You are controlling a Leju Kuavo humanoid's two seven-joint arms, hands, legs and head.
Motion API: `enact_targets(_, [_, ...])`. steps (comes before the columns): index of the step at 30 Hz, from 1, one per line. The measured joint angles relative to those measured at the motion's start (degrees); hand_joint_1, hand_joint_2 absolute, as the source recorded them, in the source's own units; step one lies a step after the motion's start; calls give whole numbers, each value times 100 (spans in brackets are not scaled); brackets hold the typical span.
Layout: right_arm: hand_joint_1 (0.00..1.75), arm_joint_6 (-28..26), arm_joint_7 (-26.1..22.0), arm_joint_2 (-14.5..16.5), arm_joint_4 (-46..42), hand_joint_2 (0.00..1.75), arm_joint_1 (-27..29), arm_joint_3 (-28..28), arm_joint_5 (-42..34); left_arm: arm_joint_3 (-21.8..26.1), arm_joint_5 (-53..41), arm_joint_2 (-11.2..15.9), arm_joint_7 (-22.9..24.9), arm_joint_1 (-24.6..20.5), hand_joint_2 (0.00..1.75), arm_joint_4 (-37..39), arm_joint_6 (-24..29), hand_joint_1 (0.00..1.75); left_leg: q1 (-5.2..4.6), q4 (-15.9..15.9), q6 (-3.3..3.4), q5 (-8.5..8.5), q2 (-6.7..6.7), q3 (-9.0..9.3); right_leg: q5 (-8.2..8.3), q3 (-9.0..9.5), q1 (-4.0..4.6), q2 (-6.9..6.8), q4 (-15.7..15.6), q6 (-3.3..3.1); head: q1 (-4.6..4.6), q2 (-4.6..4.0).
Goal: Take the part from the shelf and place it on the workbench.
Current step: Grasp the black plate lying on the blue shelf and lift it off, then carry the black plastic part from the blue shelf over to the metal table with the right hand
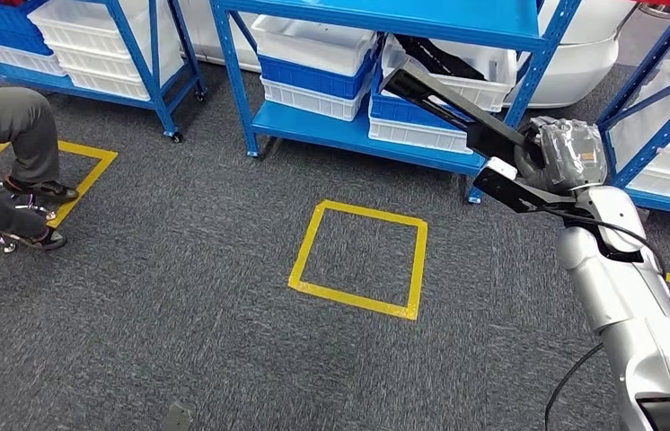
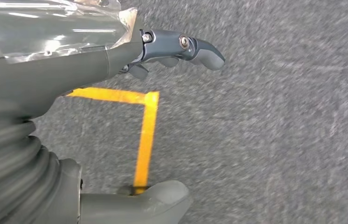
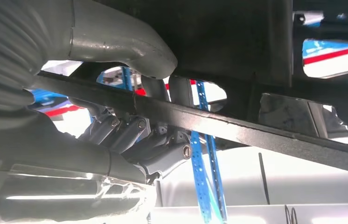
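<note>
We are gripping the part (image 1: 457,112), a long black bracket, in our right hand (image 1: 558,154) at about two o'clock in the head view, its far end slanting up toward eleven o'clock in front of the blue shelf (image 1: 358,135). In the right wrist view the part (image 3: 237,128) is running as a dark bar across the frame, with our thumb over it and our fingers (image 3: 130,133) curling around it from the other side. White and blue bins (image 1: 318,67) are sitting stacked on the shelf behind the part. Our left hand (image 2: 172,51) is hanging over grey carpet (image 1: 179,296), fingers loosely apart and holding nothing, beside a corner of yellow floor tape. A yellow tape square (image 1: 358,260) is lying at centre, and a seated person's legs (image 1: 8,153) are showing at nine o'clock.
</note>
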Motion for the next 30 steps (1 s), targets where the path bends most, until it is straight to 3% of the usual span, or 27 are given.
enact_targets(2, [175,0,0,2,0,175,1,0,-1,0,0,-13,0,3,175,1,-1,0,14,11,-40,196,9,-254,181,181,-21,0,265,164,2,0])
enact_targets(3, [175,0,0,3,0,175,1,0,-1,0,0,-16,0,4,175,1,-1,0,26,21,-69,293,13,-381,315,393,-38,-1,134,241,1,0])
enact_targets(4, [175,0,0,4,-2,175,1,-1,0,0,-1,-14,1,4,175,-2,-1,0,30,44,-106,382,16,-498,321,703,-52,-1,-192,277,1,0])
enact_targets(6, [175,0,0,3,-25,175,12,-16,5,-2,-4,-12,2,3,175,-7,-1,0,28,91,-176,542,18,-669,42,1303,-22,11,-1034,232,-2,0])
enact_targets(7, [175,0,0,-4,-38,175,25,-30,7,-3,-7,-8,3,3,175,-10,-2,0,20,103,-199,620,18,-715,-105,1461,2,18,-1320,183,-4,0])
enact_targets(8, [175,0,0,-11,-49,175,48,-45,8,-4,-8,-6,5,7,175,-10,-3,0,23,98,-210,694,13,-743,-160,1486,16,21,-1447,134,-9,0])
enact_targets(9, [175,0,0,-22,-53,175,71,-57,7,-4,-9,3,8,12,175,-10,-7,0,32,93,-225,730,6,-767,-129,1423,-6,13,-1429,86,-14,0])
enact_targets(10, [175,1,3,-33,-55,175,99,-66,7,-4,-10,10,13,20,175,-10,-11,0,49,131,-250,653,1,-798,-73,1384,-20,3,-1411,38,-17,0])
enact_targets(11, [175,1,7,-43,-69,175,128,-77,6,-4,-13,14,18,28,175,-10,-16,0,68,248,-284,443,-5,-841,-9,1333,-36,-7,-1399,-17,-22,0])
enact_targets(12, [175,1,10,-57,-99,175,153,-93,6,-7,-17,17,22,31,175,-10,-23,0,87,488,-326,106,-7,-894,70,1271,-40,-13,-1391,-63,-30,0])
enact_targets(14, [175,-2,17,-87,-188,175,202,-144,7,-16,-26,17,26,28,175,-10,-32,0,111,1211,-383,-553,-10,-986,232,1107,-27,-13,-1381,-109,-41,0])
enact_targets(15, [175,-3,21,-102,-224,175,219,-174,8,-20,-29,17,26,25,175,-10,-35,0,124,1561,-397,-695,-9,-997,310,1012,-22,-12,-1373,-108,-44,0])
enact_targets(17, [175,13,23,-125,-251,175,229,-230,4,-23,-25,17,24,24,175,-10,-36,0,143,1848,-393,-552,-10,-847,445,827,-13,-13,-1355,-89,-42,0])
enact_targets(18, [175,29,16,-133,-252,175,219,-254,-9,-22,-22,15,20,24,175,-10,-36,0,147,1719,-374,-416,-12,-640,510,742,-11,-11,-1348,-72,-42,0])
enact_targets(19, [175,45,3,-139,-252,175,203,-277,-31,-22,-20,14,14,20,175,-10,-36,0,148,1430,-348,-367,-21,-350,570,676,-11,-10,-1343,-51,-43,0])
enact_targets(21, [175,62,-32,-152,-256,175,152,-343,-115,-24,-22,10,-2,3,175,-10,-33,0,118,655,-294,-520,-52,251,680,585,-11,-13,-1345,20,-36,0])
enact_targets(22, [175,61,-50,-157,-257,175,126,-381,-169,-25,-32,9,-7,-6,175,-10,-32,0,86,388,-266,-612,-65,411,738,558,-21,-20,-1358,66,-34,0])
enact_targets(23, [175,58,-67,-166,-258,175,110,-420,-221,-26,-44,9,-8,-10,175,-10,-32,0,50,235,-234,-635,-71,466,803,533,-33,-27,-1380,118,-31,0])
enact_targets(25, [175,53,-91,-187,-257,175,132,-478,-295,-28,-68,3,2,-5,175,-9,-32,0,20,145,-160,-497,-56,396,852,473,-39,-32,-1399,183,-28,0])
enact_targets(27, [175,53,-106,-220,-256,175,180,-531,-341,-31,-75,-4,16,-3,175,-8,-32,0,21,77,-69,-314,-35,268,513,328,-24,-23,-1129,116,-10,0])
enact_targets(29, [175,56,-118,-236,-257,175,196,-574,-380,-32,-79,-9,22,-7,175,-8,-32,0,4,69,-8,-150,-28,82,-35,148,-26,-14,-461,8,5,0])
enact_targets(30, [175,57,-126,-233,-257,175,198,-585,-387,-32,-78,-12,21,-6,175,-8,-32,0,-5,71,-1,-70,-27,-16,-192,100,-21,-9,-108,1,7,0])
